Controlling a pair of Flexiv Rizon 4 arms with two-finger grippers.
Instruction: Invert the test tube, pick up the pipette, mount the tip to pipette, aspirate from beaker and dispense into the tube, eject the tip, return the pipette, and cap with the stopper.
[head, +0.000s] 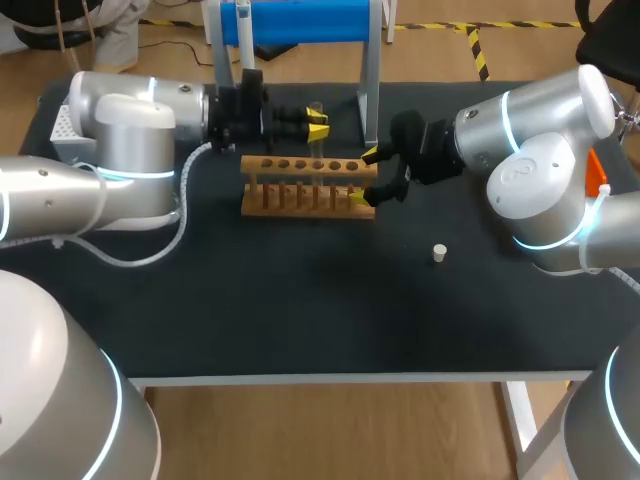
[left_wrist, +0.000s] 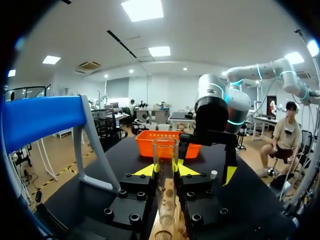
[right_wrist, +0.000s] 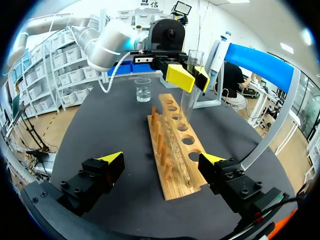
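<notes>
- L gripper (head: 316, 126): clamped on test tube (left_wrist: 165, 150), both yellow tips pressing its sides. It sits just past the far edge of the rack (head: 300, 185), approx. mid-length.
- Tube: upright, open mouth up, clear glass. Its lower end is down in one of the rack's holes. Can't tell if it's touching the wood.
- R gripper (head: 366, 176): fingers spread wide, holding nothing. One tip is on the far side and one on the near side of the rack's right end. R wrist view shows gaps betw. tips and wood.
- Rack: wooden, lies left-right in the centre of the black table (head: 300, 310), w/ a row of round holes on top.
- Stopper (head: 438, 253): small and white, standing alone on the table, near and to the right of the rack, well apart from both grippers.
- Beaker (right_wrist: 143, 90): clear, on the table past the rack's left end, beside the L arm.
- Pipette (right_wrist: 218, 52): hangs on the blue-topped stand (head: 300, 20), on the far side of the rack.
- Orange bin (left_wrist: 150, 147): at the table's right side, behind the R arm.
</notes>
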